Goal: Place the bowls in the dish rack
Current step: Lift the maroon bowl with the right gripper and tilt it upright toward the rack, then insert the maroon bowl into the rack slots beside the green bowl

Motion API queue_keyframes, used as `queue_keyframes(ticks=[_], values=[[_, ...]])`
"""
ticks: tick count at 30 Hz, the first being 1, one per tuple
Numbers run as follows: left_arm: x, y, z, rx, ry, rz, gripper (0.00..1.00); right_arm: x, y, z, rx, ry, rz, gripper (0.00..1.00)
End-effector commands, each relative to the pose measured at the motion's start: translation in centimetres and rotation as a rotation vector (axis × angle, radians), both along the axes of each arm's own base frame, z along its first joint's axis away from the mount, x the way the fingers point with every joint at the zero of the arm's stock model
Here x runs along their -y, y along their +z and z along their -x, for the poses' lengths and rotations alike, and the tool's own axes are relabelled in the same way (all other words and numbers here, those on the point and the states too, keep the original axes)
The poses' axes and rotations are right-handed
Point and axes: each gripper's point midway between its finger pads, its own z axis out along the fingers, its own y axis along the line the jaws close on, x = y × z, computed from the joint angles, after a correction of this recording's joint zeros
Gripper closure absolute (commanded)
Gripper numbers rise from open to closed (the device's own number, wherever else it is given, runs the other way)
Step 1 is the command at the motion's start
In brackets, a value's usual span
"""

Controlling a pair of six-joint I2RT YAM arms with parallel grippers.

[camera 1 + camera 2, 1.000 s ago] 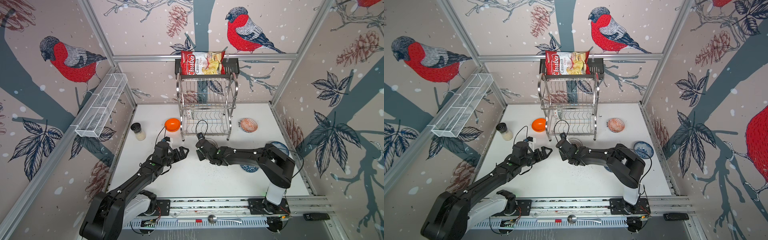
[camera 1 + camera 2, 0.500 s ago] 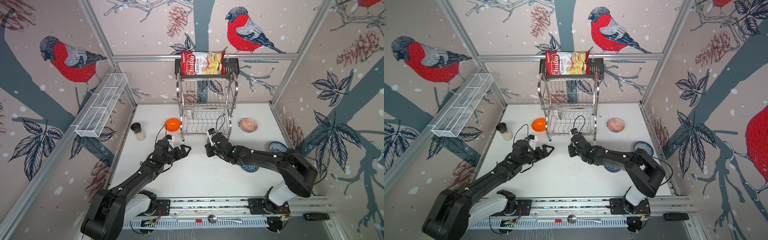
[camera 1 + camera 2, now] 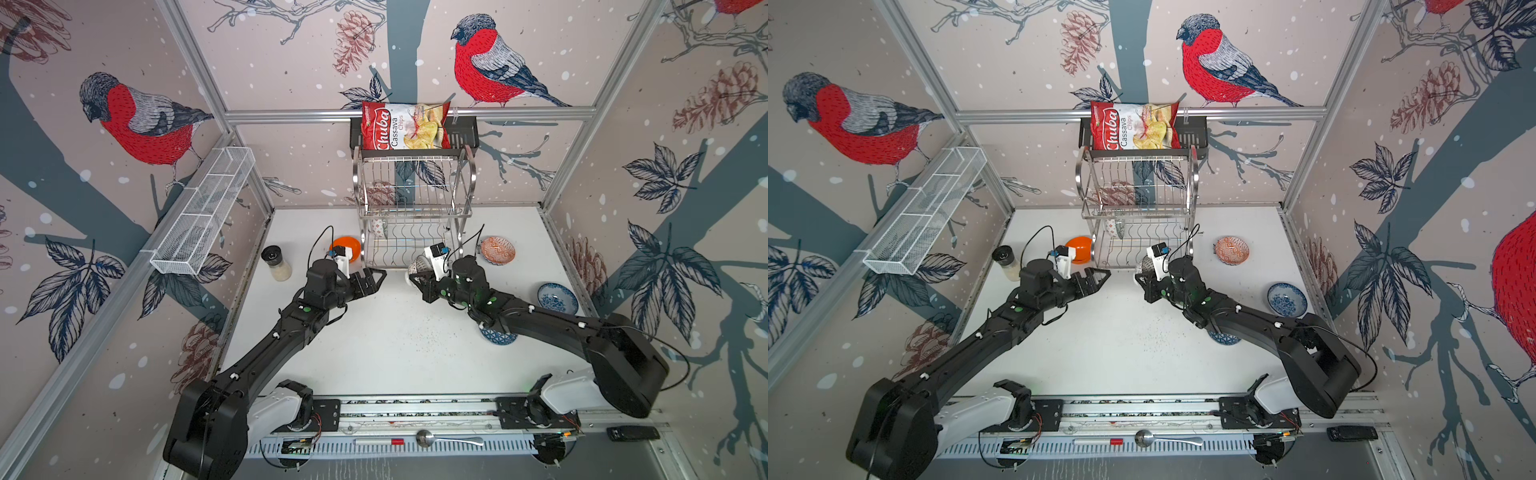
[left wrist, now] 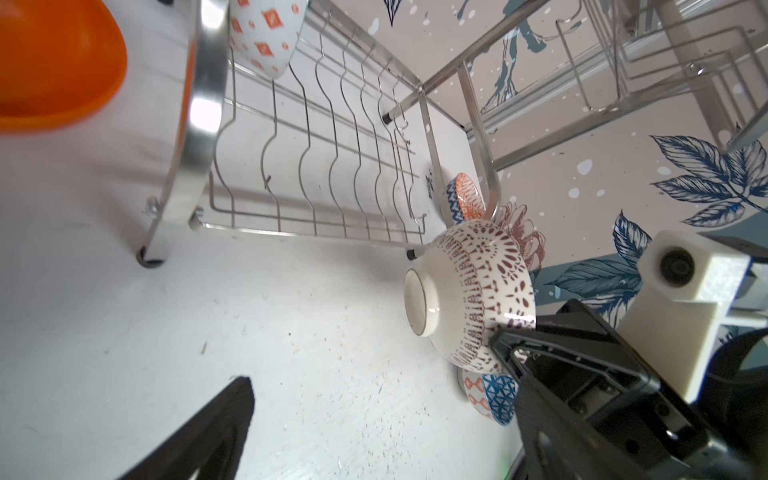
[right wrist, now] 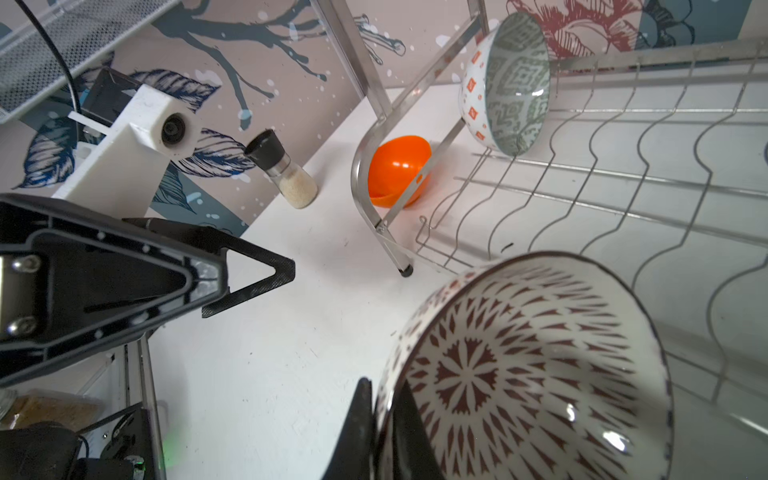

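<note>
The dish rack (image 3: pixel 411 208) (image 3: pixel 1138 199) stands at the back of the table, with a grey-green bowl (image 3: pixel 379 227) (image 5: pixel 511 83) on edge at the left end of its lower shelf. My right gripper (image 3: pixel 420 277) (image 5: pixel 382 399) is shut on the rim of a white bowl with a brown pattern (image 3: pixel 417 266) (image 4: pixel 469 299) (image 5: pixel 528 374). It holds the bowl on its side, off the table, in front of the middle of the rack. My left gripper (image 3: pixel 374 277) (image 3: pixel 1100 277) is open and empty in front of the rack. The bowl's foot faces it.
An orange bowl (image 3: pixel 348 248) lies left of the rack, a glass shaker (image 3: pixel 276 264) beyond it. A red-orange bowl (image 3: pixel 497 250) sits right of the rack, a blue-floral one (image 3: pixel 557 298) at the far right, a blue-triangle one (image 3: pixel 496 336) under my right arm.
My right gripper has lifted the patterned bowl in front of the middle of the rack. My left gripper has edged toward the rack, still open.
</note>
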Motion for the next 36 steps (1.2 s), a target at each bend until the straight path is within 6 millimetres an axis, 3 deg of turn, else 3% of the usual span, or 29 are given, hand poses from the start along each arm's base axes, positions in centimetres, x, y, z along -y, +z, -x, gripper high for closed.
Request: queue_keyframes(ticks=[1,9,12,29,36], values=[[-1.1,0.3,-1.1,0.029,0.037,-0.103,0.02,-1.0,3.6,-0.8,0.091,0.040,-0.141,0.99],[-2.6,3.6,-2.9,0.267,0.090,-0.233,0.02,-1.7,2.5,-2.9,0.075,0.057,-0.235,0.99],[-2.1,4.8,-2.6,0.337,0.016,-0.239,0.02,-1.5,2.5,-3.3,0.074,0.049,-0.279,0.99],[-3.8,3.3,-3.4,0.260,0.027,-0.120,0.02,-1.2,3.3,-5.5,0.060,-0.030,-0.427,1.00],[-3.6,2.4,-3.9,0.200,-0.003,-0.085,0.02,-2.4,3.1,-7.0,-0.002,-0.043,-0.464,1.00]])
